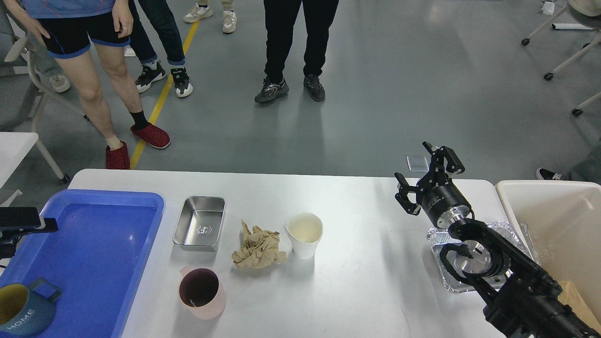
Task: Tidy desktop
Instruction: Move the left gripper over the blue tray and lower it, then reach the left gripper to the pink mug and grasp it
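Observation:
The white desktop (366, 263) carries a steel tray (199, 222), a crumpled brown paper (258, 246), a white paper cup (304, 234) and a pink mug (202, 292). My right gripper (425, 176) is open and empty, raised over the desktop's far right part, well right of the paper cup. My left gripper (19, 232) shows only partly at the left edge, over the blue tray's left rim; its fingers stand apart and hold nothing.
A blue tray (94, 253) at the left holds a blue mug marked HOME (21, 307). A crumpled foil tray (446, 277) lies under my right arm. A beige bin (554, 220) stands at the right. People stand beyond the far edge.

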`<action>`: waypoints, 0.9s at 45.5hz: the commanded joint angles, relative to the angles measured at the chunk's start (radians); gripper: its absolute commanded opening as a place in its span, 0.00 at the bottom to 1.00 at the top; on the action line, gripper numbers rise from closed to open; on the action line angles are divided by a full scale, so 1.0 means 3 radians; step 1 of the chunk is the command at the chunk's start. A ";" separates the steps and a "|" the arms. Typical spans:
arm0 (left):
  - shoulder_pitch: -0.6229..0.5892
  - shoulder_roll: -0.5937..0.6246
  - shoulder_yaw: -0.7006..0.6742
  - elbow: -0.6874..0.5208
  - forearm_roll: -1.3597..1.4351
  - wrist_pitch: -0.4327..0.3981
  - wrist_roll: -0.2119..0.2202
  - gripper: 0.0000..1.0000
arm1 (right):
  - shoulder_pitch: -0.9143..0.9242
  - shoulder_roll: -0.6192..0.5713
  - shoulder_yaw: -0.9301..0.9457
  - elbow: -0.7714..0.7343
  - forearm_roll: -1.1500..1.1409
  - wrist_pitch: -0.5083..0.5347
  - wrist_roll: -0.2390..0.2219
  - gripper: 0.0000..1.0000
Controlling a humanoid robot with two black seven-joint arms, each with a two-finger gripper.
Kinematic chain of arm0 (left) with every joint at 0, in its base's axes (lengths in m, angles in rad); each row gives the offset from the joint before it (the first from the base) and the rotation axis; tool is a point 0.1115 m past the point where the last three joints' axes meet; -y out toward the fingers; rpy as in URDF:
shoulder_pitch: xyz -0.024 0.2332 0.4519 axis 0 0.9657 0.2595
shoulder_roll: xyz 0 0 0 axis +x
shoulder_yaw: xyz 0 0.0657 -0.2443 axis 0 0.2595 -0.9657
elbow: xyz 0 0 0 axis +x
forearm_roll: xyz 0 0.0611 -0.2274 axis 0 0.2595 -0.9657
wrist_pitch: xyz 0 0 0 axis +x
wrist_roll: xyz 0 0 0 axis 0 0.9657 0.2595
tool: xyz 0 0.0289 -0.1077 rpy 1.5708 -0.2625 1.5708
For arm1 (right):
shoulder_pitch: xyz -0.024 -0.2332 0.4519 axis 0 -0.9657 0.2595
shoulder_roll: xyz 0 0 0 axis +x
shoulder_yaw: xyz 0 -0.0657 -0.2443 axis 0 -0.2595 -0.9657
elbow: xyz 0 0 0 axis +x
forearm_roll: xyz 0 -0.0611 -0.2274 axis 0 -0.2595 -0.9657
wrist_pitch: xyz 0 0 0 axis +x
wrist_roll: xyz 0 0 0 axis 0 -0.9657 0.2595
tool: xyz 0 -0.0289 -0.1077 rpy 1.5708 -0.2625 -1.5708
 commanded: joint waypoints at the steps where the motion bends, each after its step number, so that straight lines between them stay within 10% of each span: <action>1: 0.0009 0.0005 0.0001 -0.0005 0.0011 -0.0007 0.0003 0.95 | -0.0012 0.0000 0.0000 0.0004 0.0000 0.0000 0.0000 1.00; 23: -0.0032 0.0143 -0.0024 0.0000 0.0031 -0.0084 0.0003 0.94 | -0.0017 0.0021 0.0000 0.0040 0.0000 0.0000 0.0000 1.00; 41: -0.0006 -0.0649 0.0011 0.0010 0.0333 0.0177 0.0248 0.92 | -0.0017 0.0036 0.0000 0.0055 0.0000 -0.0005 0.0000 1.00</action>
